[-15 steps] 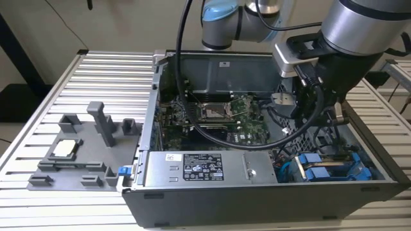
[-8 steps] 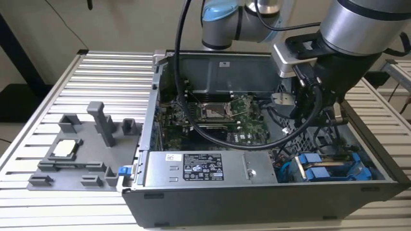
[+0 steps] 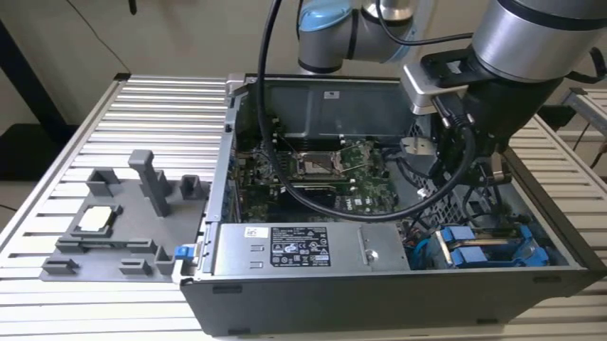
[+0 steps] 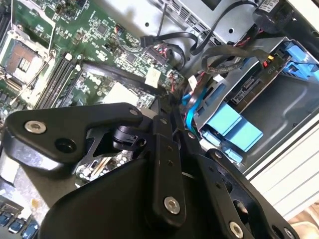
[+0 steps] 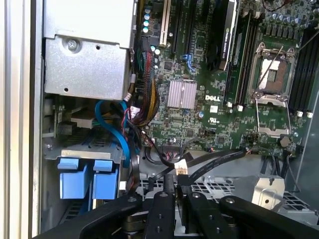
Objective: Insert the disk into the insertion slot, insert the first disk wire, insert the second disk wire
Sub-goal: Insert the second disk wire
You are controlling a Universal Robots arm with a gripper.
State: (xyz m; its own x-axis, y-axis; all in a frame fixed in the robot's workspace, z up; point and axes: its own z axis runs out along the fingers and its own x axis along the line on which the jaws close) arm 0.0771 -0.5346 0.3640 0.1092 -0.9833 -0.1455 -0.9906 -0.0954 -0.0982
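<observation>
Disk (image 3: 479, 252) sits in the insertion slot (image 5: 84, 149), at the lower right of the exterior view. The gripper (image 5: 175, 184), fingers drawn narrow and apparently pinching a black wire (image 5: 219, 158), hangs just beside the slot. The wire's end is best squared to the disk before pushing, with slack kept free of the other cables (image 5: 145, 97).

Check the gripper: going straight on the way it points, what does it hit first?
Most likely the black cable with the white connector, lying right ahead of the gripper in the first wrist view, with perforated sheet metal beyond it. Depth is unclear, so this is a guess.
</observation>
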